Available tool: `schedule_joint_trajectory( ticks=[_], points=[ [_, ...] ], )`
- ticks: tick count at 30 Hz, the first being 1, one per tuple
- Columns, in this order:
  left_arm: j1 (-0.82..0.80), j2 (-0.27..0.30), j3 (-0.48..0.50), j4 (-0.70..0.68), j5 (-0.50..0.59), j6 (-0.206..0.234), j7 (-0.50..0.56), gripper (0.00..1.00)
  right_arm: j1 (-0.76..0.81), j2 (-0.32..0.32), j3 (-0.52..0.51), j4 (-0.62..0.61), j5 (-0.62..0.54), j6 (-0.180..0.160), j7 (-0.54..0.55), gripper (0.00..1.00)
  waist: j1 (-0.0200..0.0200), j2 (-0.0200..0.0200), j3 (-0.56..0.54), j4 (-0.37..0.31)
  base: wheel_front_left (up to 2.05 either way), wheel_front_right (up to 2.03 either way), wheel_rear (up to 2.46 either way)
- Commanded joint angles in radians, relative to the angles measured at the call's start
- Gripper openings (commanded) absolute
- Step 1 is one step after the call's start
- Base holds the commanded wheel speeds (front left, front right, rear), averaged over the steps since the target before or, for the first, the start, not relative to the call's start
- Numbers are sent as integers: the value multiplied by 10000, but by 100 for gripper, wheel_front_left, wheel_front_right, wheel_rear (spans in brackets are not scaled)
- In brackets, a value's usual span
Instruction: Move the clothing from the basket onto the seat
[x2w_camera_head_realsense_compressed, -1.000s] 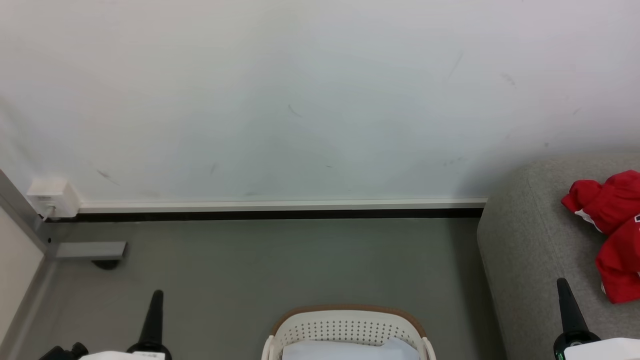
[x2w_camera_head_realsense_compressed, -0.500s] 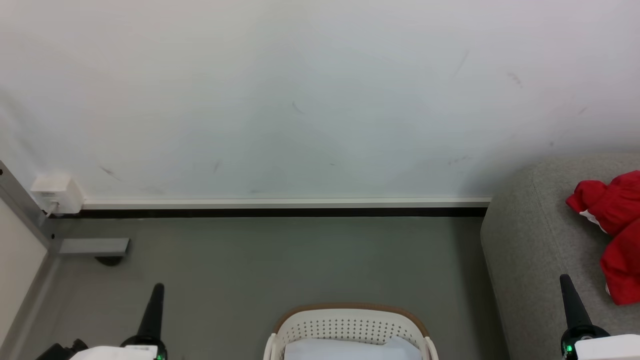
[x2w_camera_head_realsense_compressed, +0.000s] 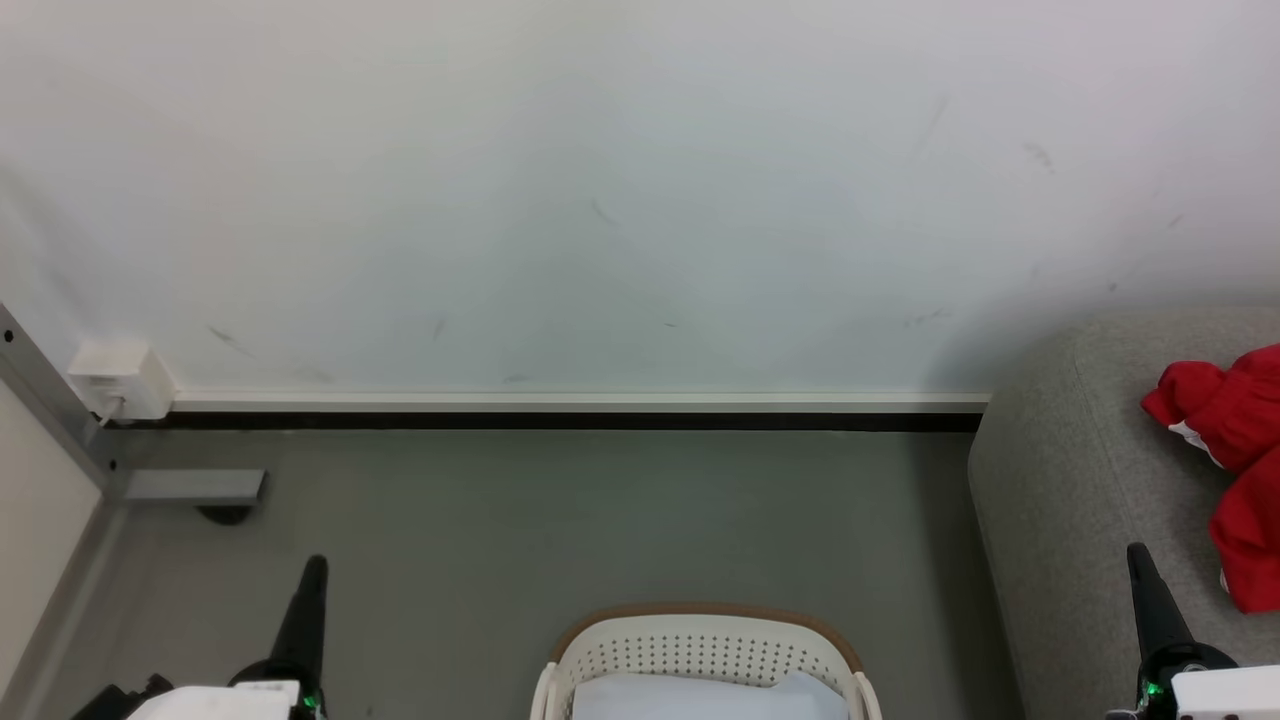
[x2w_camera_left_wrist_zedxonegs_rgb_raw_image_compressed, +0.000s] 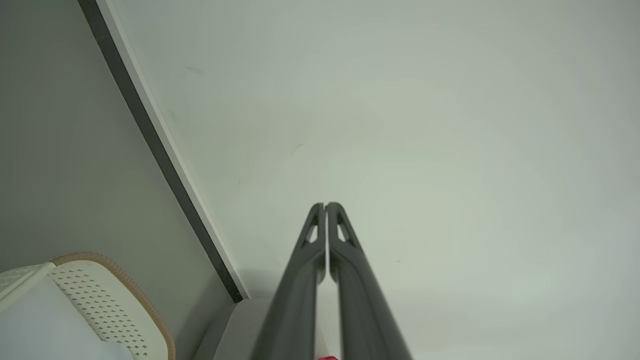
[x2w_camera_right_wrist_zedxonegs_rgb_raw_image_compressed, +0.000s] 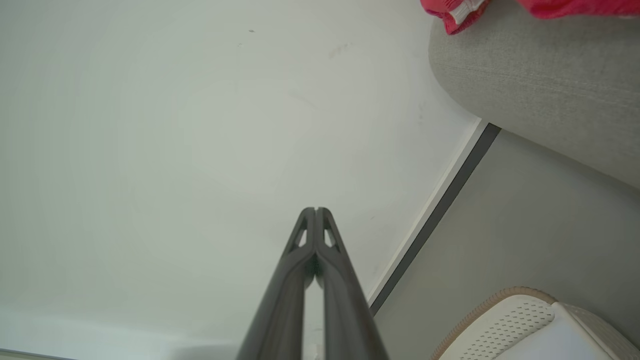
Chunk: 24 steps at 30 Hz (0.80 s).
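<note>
The cream perforated basket (x2w_camera_head_realsense_compressed: 705, 640) with a tan rim stands on the floor at the bottom centre of the head view, and something pale bluish-white (x2w_camera_head_realsense_compressed: 700, 697) lies inside it. Red clothing (x2w_camera_head_realsense_compressed: 1230, 450) with white trim is heaped on the grey seat (x2w_camera_head_realsense_compressed: 1060, 500) at the right edge. My left gripper (x2w_camera_head_realsense_compressed: 312, 575) points up at the lower left, shut and holding nothing, well left of the basket. My right gripper (x2w_camera_head_realsense_compressed: 1140, 560) is shut and bare in front of the seat's near side. The right wrist view shows that gripper (x2w_camera_right_wrist_zedxonegs_rgb_raw_image_compressed: 316, 210), the seat (x2w_camera_right_wrist_zedxonegs_rgb_raw_image_compressed: 540, 85), the clothing (x2w_camera_right_wrist_zedxonegs_rgb_raw_image_compressed: 450, 12) and the basket (x2w_camera_right_wrist_zedxonegs_rgb_raw_image_compressed: 510, 315).
A white wall with a pale skirting board (x2w_camera_head_realsense_compressed: 570, 403) runs behind the grey floor (x2w_camera_head_realsense_compressed: 560, 520). At the far left are a white socket box (x2w_camera_head_realsense_compressed: 118, 380) and a grey metal foot (x2w_camera_head_realsense_compressed: 195, 487) of a partition. The left wrist view shows the basket (x2w_camera_left_wrist_zedxonegs_rgb_raw_image_compressed: 100, 300) beside my shut fingers (x2w_camera_left_wrist_zedxonegs_rgb_raw_image_compressed: 345, 260).
The whole head picture has drifted a little to the right, so the camera has turned. Both grippers have stayed shut and nothing in the scene has moved.
</note>
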Motion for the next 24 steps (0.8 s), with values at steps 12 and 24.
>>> schedule_joint_trajectory(
  ticks=[12, 24],
  points=[
    [-274, 92, 89, 19, -1049, -105, 281, 0, -200, 65, -236, -109, 917, -18, 285, 0, -1, 0, 47, 81, 0, 0, 0],
    [-364, 95, 129, 59, -1830, -176, 504, 0, -248, 127, -400, -114, 1649, -20, 503, 0, -1, 0, 93, 159, 0, 0, 0]
  ],
)
